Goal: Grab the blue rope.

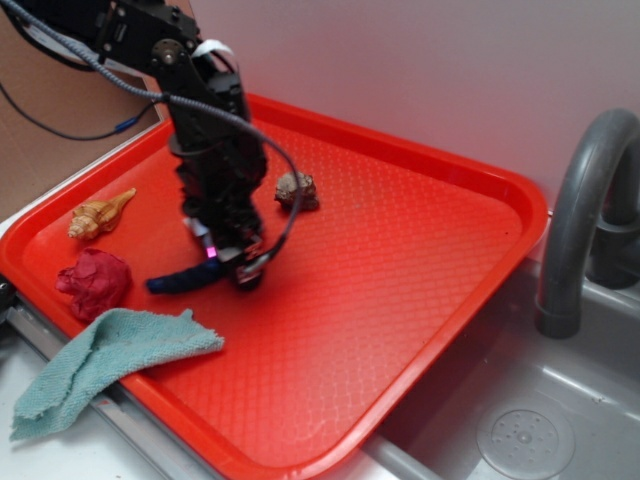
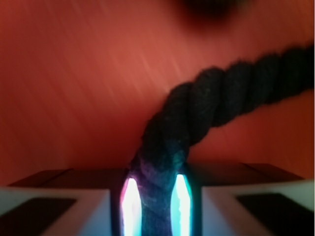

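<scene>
- Gripper (image 1: pixel 232 262) down at the left-centre of the red tray (image 1: pixel 420 300), arm standing almost upright above it.
- Blue rope (image 1: pixel 185 280) on the tray floor, one end under the gripper, the rest trailing left toward the red crumpled lump (image 1: pixel 95 282).
- Wrist view: rope (image 2: pixel 197 113) pinched between two lit pads (image 2: pixel 132 206), then curving up and right across the tray.
- Jaws closed on the rope, strands pressed against both pads.
- Progress: approach and closure appear complete; grasp judged made.
- Remaining: lift clear of the tray to confirm the hold. Evident here: free length of the rope lying on the tray in the exterior view.
- Grip position: near one end rather than mid-length, probably, though the motion blur of the wrist view leaves this uncertain. Risk of the rope slipping out when raised.
- Other items, all apart from the rope: tan shell (image 1: pixel 100 215) at upper left, brown shell (image 1: pixel 297 190) behind the arm, teal cloth (image 1: pixel 105 360) draped over the near tray edge.
- Grey faucet (image 1: pixel 580 220) and sink (image 1: pixel 525 440) at right.
- Brands, labels, writing: none legible in either view.
</scene>
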Robot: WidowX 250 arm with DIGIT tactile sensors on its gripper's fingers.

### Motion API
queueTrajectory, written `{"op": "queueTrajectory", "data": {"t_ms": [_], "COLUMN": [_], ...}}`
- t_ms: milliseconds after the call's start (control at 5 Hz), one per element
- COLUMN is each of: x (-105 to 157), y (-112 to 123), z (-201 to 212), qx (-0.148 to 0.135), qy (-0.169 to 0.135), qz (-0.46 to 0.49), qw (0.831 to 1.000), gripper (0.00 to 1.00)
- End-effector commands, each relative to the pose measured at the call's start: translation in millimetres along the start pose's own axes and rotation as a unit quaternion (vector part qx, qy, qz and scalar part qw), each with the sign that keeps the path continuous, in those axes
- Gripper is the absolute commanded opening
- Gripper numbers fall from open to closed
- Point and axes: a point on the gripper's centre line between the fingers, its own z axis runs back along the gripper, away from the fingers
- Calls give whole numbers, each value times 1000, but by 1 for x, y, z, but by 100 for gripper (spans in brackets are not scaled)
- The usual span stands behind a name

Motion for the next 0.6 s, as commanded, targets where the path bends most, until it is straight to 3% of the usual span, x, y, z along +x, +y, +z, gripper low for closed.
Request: {"op": "queueTrajectory", "data": {"t_ms": [0, 400], "x": [9, -8], "y": [28, 68], "z": [122, 218], "qx": [-42, -90], "qy": [-89, -174], "qz": [69, 126], "qw": [993, 972], "gripper": [0, 0]}}
